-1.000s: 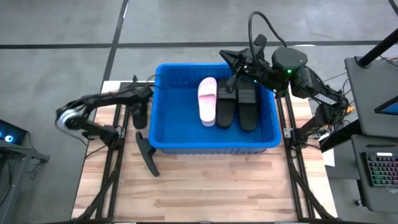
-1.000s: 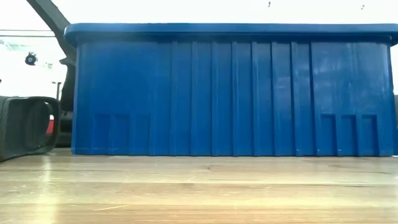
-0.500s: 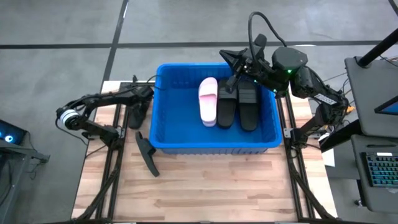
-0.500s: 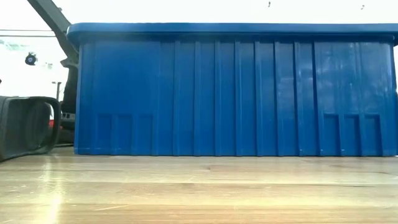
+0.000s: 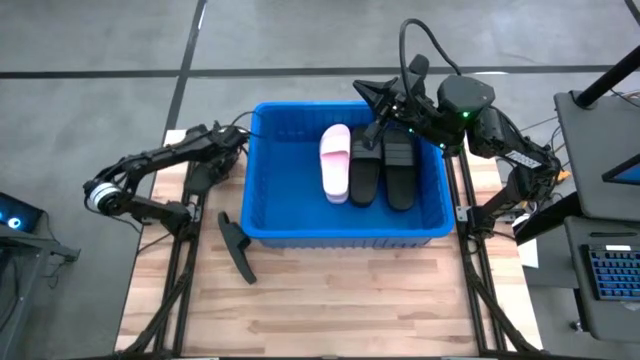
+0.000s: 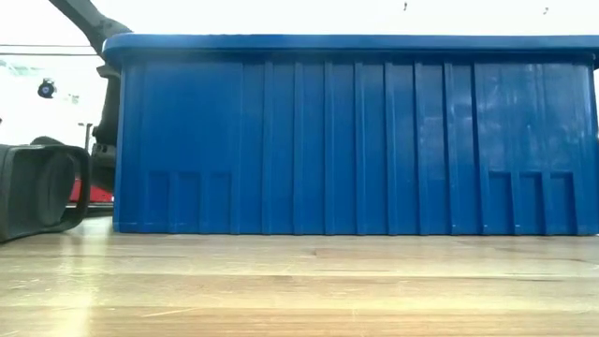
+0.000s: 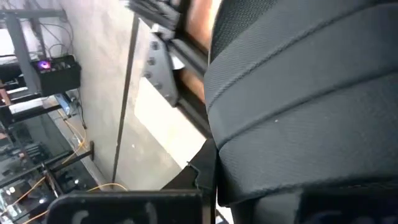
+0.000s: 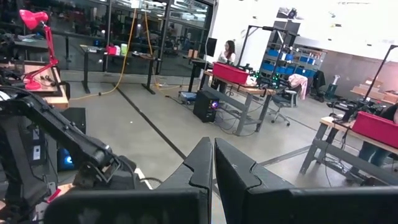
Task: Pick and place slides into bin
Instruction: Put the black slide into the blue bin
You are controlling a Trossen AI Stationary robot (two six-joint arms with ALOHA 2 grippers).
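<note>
The blue bin [image 5: 345, 230] stands on the wooden table and holds one pink slide [image 5: 334, 162] and two black slides [image 5: 364, 170] lying flat on its floor. My left gripper [image 5: 214, 158] is just outside the bin's left wall, shut on another black slide [image 5: 203, 180], which fills the left wrist view [image 7: 298, 93]. A further black slide [image 5: 236, 246] lies on its side on the table near the bin's near left corner [image 6: 37, 192]. My right gripper [image 5: 368, 96] hangs shut above the bin's far edge, holding nothing [image 8: 213, 168]. My left gripper is shut on the black slide at its far, upper end [image 5: 211, 166], coming from above on a slant. The slide itself hides where the fingers meet it. The slide hangs tilted below the fingers beside the bin's left wall [image 6: 105, 122], clear of the table.
The table's near half [image 5: 330, 310] is bare wood. Metal frame rails [image 5: 180, 250] run along both sides of the table. A desk with a keyboard [image 5: 610, 270] stands at the right. A person sits far off in the room [image 8: 231, 50].
My left gripper has risen beside the bin's left wall and drawn slightly toward the far edge, taking the black slide with it. That slide lay on the table a second ago and now hangs clear of it.
</note>
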